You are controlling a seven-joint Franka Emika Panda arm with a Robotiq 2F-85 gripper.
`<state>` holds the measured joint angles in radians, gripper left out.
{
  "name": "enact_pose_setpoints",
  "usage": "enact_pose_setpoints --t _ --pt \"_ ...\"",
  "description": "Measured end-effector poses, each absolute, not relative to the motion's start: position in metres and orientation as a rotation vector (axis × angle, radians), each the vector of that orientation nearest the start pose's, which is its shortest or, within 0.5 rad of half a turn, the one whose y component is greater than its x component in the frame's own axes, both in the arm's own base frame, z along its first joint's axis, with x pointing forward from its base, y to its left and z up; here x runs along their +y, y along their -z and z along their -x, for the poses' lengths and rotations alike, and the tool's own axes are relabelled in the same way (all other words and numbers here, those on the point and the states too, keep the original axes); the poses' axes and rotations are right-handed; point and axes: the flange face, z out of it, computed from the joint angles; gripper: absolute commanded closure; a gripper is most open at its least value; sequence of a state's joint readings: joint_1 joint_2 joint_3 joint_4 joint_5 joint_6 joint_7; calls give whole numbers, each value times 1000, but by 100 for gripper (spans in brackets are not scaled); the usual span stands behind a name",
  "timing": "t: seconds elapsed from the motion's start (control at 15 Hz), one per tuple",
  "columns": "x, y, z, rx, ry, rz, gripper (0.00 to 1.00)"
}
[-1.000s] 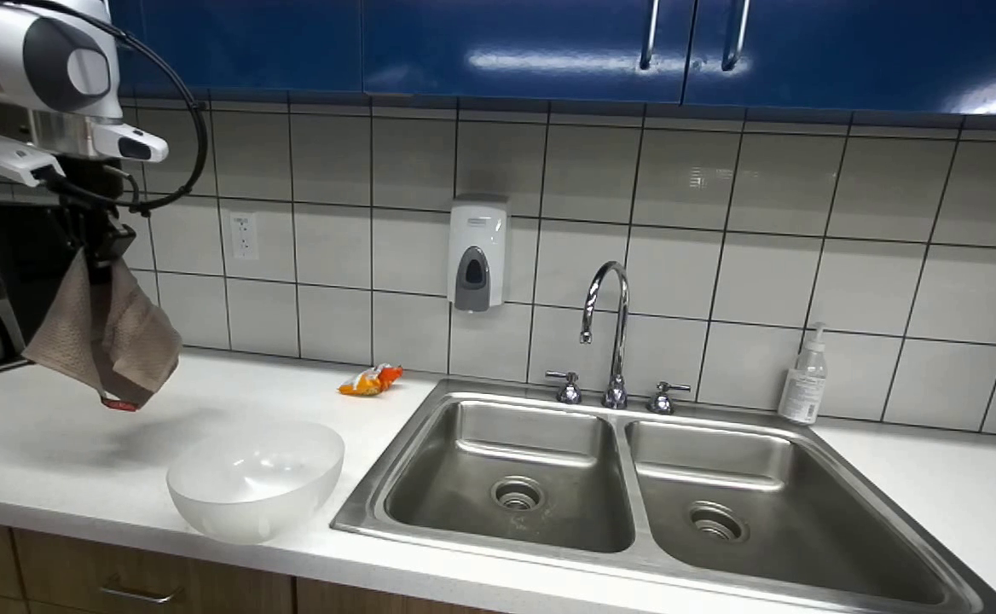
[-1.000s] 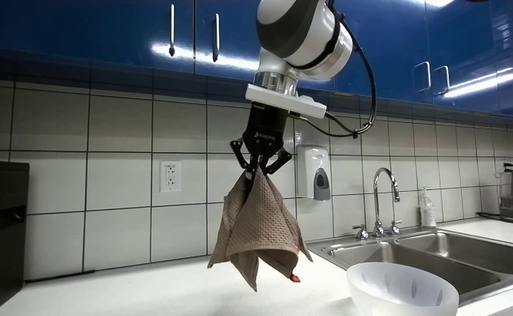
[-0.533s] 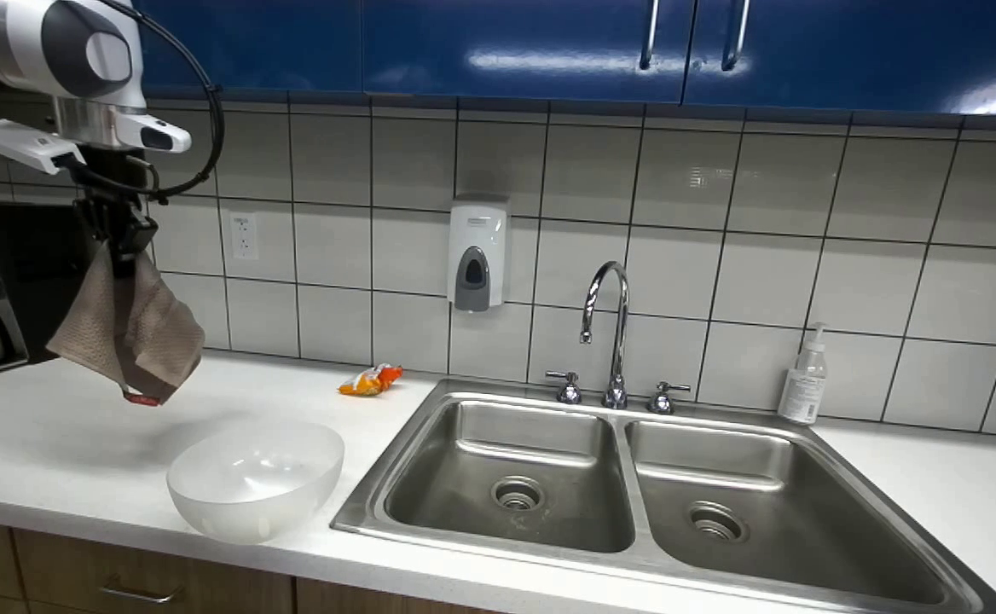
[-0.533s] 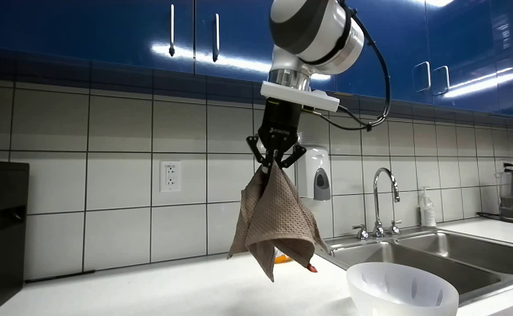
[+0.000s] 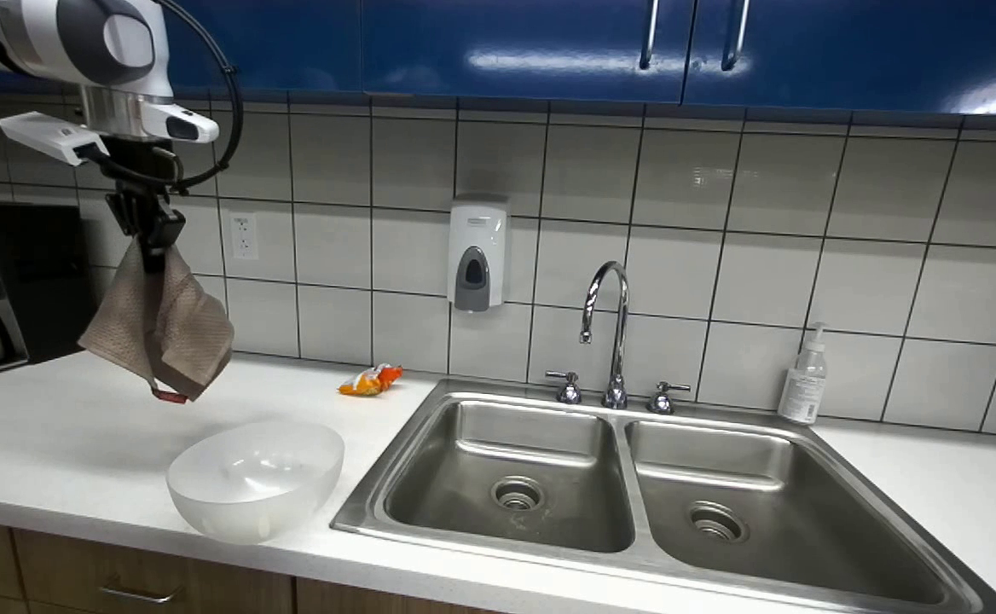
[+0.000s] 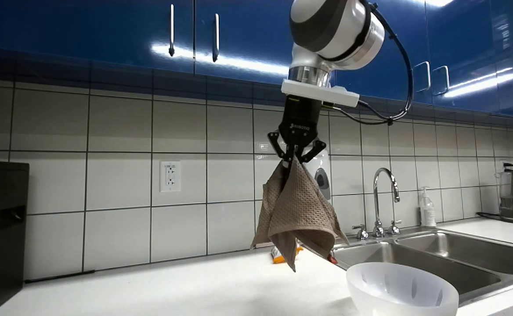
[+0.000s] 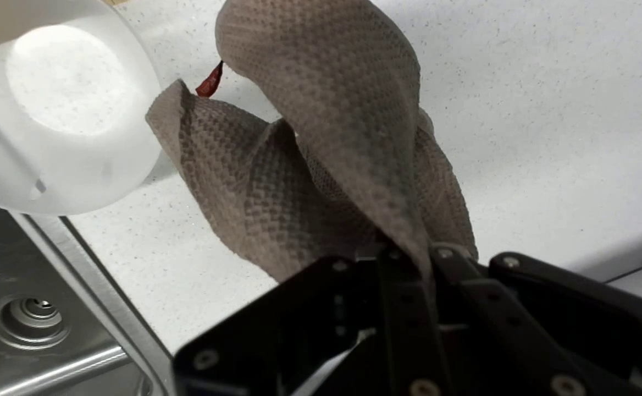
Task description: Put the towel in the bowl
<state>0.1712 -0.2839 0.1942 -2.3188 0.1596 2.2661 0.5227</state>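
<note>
My gripper [image 5: 154, 256] is shut on the brown waffle-weave towel [image 5: 195, 333], which hangs down in loose folds with a red tag at its lower edge. The gripper [image 6: 292, 163] and hanging towel [image 6: 302, 215] are above the counter in both exterior views, to the left of the frosted bowl [image 5: 251, 518]. The bowl [image 6: 399, 305] stands upright on the counter beside the sink and looks empty. In the wrist view, the towel [image 7: 326, 82] spreads out from the fingertips [image 7: 417, 258], with one corner close to the rim of the bowl [image 7: 106, 176] at the upper left.
A double steel sink [image 5: 634, 512] with a tall faucet [image 5: 619, 341] is beside the bowl. An orange packet [image 5: 370, 380] lies near the wall. A coffee maker [image 5: 37, 273] stands at the left. A soap dispenser [image 5: 478, 256] is on the wall; blue cabinets [image 5: 524, 43] hang above.
My gripper has moved to the right with the towel in both exterior views, closer to the bowl, and slightly up. The bowl has not moved.
</note>
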Motion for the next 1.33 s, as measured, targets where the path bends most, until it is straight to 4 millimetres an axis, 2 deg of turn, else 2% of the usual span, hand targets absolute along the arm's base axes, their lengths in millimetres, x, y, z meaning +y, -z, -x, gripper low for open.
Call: enact_pose_setpoints --t 0.67,1.33 --pt "142 -493 -437 472 322 2930 99" --pt "87 -480 -417 655 217 2983 99"
